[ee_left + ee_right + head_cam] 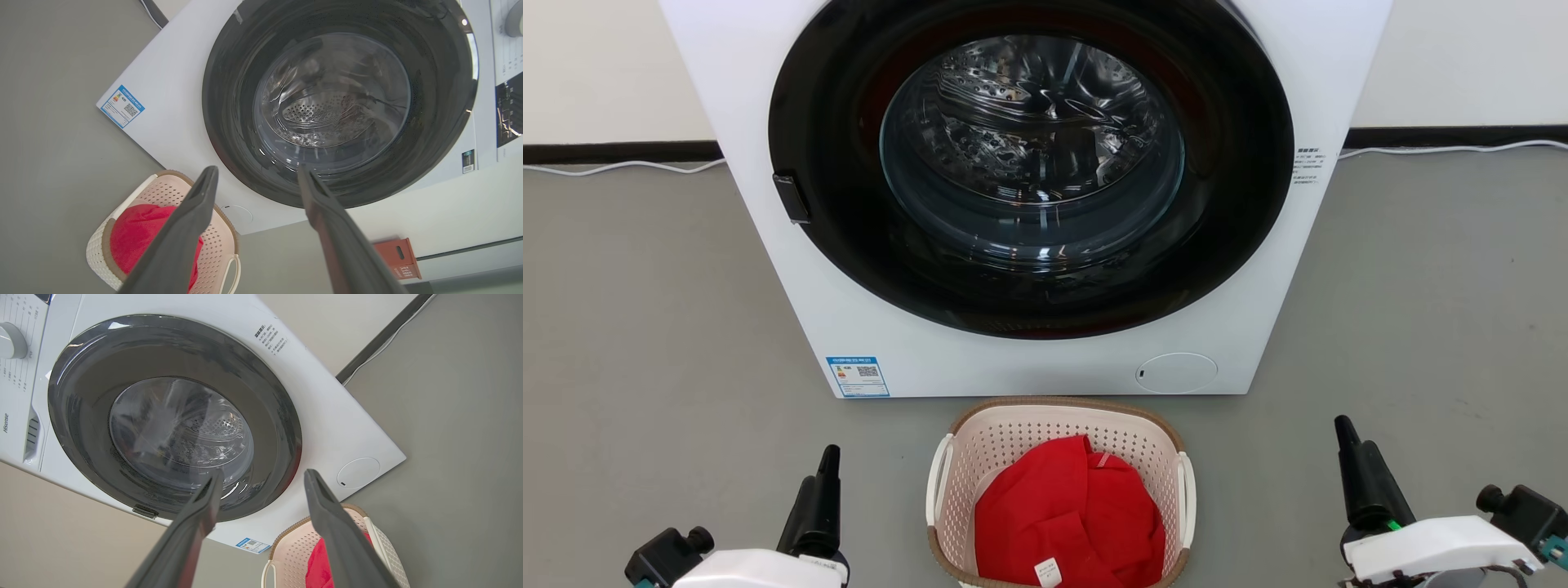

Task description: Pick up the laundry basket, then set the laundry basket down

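Observation:
The laundry basket [1011, 443] stands on the grey floor just in front of the washing machine, cream with a brown rim and white side handles, and a red cloth [1068, 513] lies in it. My left gripper [827, 467] hovers to the basket's left, a good gap away. My right gripper [1344, 431] is farther off on the other side. In the left wrist view the left gripper [257, 173] is open and empty, with the basket [162, 192] below its left finger. The right gripper [264, 475] is likewise open, and the basket [295, 546] sits low beside its right finger.
A white front-loading washing machine [1045, 367] with a shut dark round door [833, 245] fills the space right behind the basket. A white cable [1445, 149] runs along the wall's dark skirting. An orange-red box [394, 257] sits by the wall. Grey floor lies on both sides.

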Available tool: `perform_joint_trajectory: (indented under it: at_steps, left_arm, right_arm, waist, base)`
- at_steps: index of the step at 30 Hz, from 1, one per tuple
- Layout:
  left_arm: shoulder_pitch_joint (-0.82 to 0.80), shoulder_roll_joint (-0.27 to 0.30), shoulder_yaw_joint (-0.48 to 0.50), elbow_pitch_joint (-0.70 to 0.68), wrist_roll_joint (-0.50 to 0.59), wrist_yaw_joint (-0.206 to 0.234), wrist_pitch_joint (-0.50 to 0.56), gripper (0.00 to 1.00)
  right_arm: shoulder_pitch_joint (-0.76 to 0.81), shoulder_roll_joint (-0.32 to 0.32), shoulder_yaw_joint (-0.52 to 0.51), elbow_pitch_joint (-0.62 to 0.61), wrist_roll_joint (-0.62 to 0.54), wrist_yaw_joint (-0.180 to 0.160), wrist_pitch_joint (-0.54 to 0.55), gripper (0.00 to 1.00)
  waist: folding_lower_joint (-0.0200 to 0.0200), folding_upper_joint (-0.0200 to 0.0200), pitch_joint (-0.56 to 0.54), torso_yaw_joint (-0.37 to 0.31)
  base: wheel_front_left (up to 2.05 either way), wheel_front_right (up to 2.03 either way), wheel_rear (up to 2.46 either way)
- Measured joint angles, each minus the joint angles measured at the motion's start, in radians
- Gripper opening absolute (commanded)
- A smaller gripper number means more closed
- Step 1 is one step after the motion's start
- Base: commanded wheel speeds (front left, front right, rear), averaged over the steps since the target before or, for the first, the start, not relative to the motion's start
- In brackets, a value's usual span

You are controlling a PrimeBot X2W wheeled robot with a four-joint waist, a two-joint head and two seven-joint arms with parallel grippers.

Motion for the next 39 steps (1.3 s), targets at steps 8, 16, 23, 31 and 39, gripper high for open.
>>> perform_joint_trajectory:
  at_steps: [8,16,23,31,39]
  left_arm:
    - [0.0,0.001,-0.005,-0.013,0.152,0.01,-0.021,1.0]
    - [0.001,0.002,-0.011,-0.034,0.257,0.013,-0.039,1.0]
    - [0.005,0.003,-0.014,-0.047,0.364,0.013,-0.063,1.0]
    - [0.01,0.004,-0.014,-0.06,0.467,0.015,-0.083,1.0]
    - [0.012,0.004,-0.014,-0.069,0.564,0.015,-0.105,1.0]
  right_arm:
    - [-0.002,-0.01,0.012,0.001,-0.111,0.001,-0.023,1.0]
    - [-0.002,-0.014,0.018,0.011,-0.203,0.001,-0.043,1.0]
    - [-0.008,-0.016,0.017,0.016,-0.287,0.001,-0.063,1.0]
    - [-0.017,-0.016,0.018,0.024,-0.385,0.001,-0.086,1.0]
    - [-0.017,-0.016,0.016,0.027,-0.476,0.001,-0.106,1.0]
  waist:
    - [0.0,0.0,0.002,0.001]
    - [0.0,0.0,0.002,0.003]
    - [0.0,0.0,0.003,0.004]
    - [-0.0001,0.0,0.01,0.001]
    - [-0.0001,0.0,0.014,-0.003]
  base:
    - [0.0,0.0,0.0]
    - [0.0,0.0,0.0]
    - [0.0,0.0,0.0]
    - [0.0,0.0,0.0]
    - [0.0,0.0,0.0]
